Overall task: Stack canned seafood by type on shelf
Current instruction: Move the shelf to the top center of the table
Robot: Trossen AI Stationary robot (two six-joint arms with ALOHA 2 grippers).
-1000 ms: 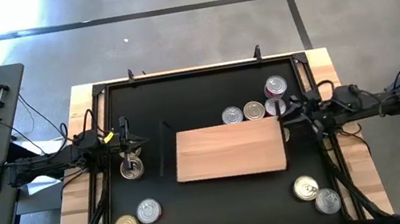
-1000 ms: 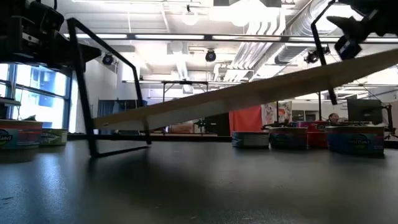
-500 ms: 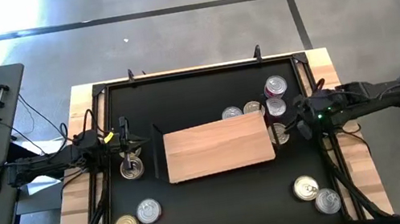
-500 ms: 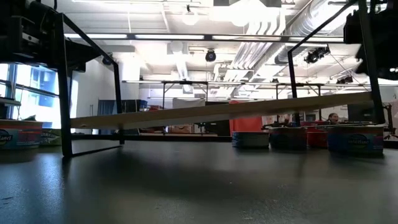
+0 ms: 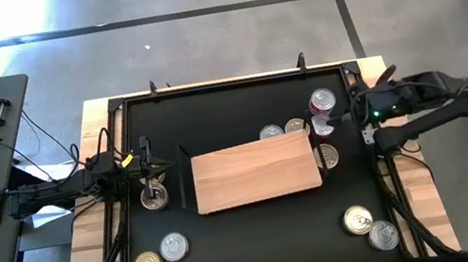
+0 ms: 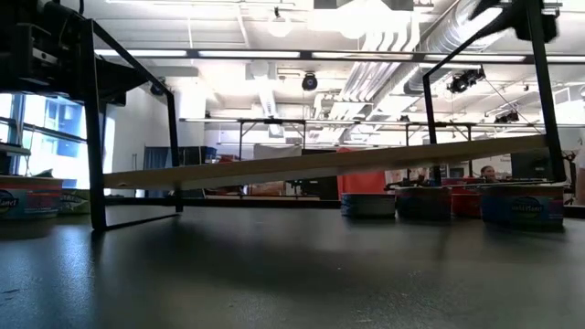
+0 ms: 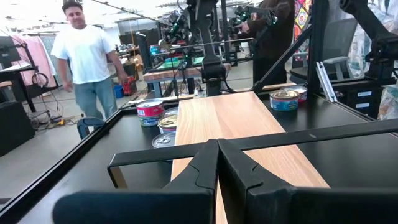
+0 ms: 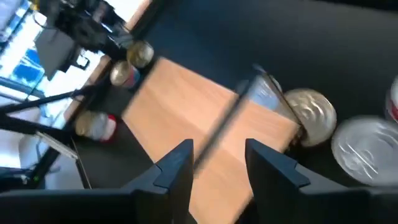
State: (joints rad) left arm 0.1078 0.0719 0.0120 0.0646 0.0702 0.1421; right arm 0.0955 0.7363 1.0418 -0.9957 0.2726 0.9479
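Observation:
The shelf point(image 5: 255, 171), a light wooden board on black metal end frames, stands tilted, right end higher, in the middle of the black table; in the low view the shelf point(image 6: 320, 164) sits above the tabletop. Canned seafood lies around it: three tins point(image 5: 296, 126) behind its far right corner, one with a red label point(image 5: 321, 124), one at its right end point(image 5: 327, 155), and others near both front corners. My right gripper point(image 8: 219, 146) hangs open above the shelf's right end with nothing between its fingers. My left gripper point(image 7: 217, 144) is shut, level, at the table's left side.
A tin point(image 5: 155, 197) sits just below my left gripper point(image 5: 153, 170). Two tins point(image 5: 174, 247) lie front left and two point(image 5: 356, 219) front right. A raised black frame point(image 5: 226, 85) edges the table. A person point(image 7: 84, 62) walks beyond the table.
The shelf's right end, raised and tilted a second ago, has come down; the shelf still stands tilted, shifted a little toward the table's left. My right gripper has come away from the right upright, risen, drawn back toward the right edge and tipped downward.

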